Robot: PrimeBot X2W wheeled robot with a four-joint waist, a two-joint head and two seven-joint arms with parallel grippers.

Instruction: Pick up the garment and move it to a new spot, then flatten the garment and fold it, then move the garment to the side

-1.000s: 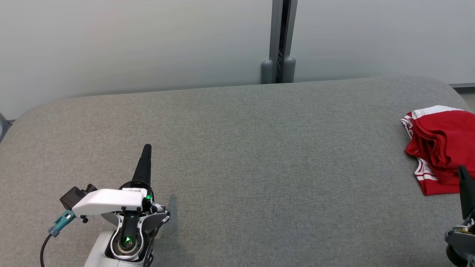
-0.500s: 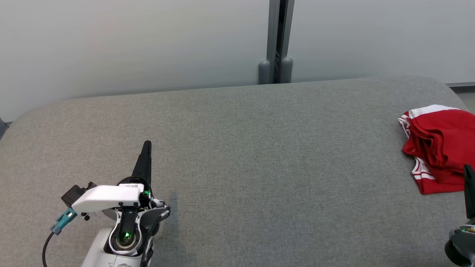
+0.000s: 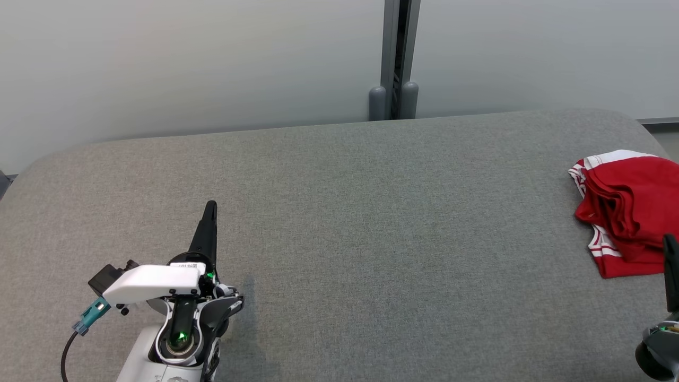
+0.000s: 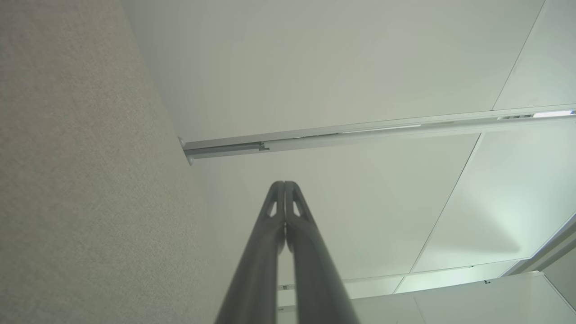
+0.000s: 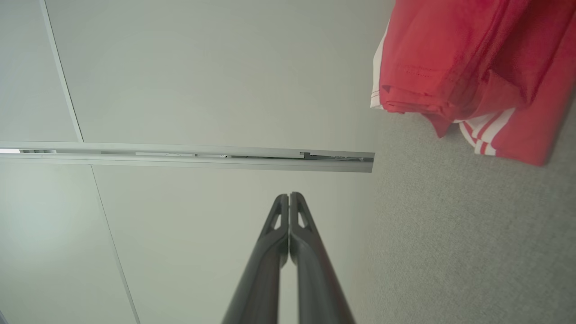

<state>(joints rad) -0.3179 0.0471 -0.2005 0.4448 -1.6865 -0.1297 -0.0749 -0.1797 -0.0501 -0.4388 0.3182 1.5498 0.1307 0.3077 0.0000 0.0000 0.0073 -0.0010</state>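
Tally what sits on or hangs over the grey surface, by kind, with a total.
Garments: 1, the red garment with white trim, folded near the right end of the grey surface.
Grippers: 2, the left gripper and the right gripper, both shut and empty.
Total: 3.

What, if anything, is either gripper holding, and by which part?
Nothing. The left gripper and right gripper are shut empty; the garment lies apart.

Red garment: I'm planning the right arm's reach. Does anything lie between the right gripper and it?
Nothing visible does. Bare grey table top is all that lies between the shut right gripper and the folded garment close by.
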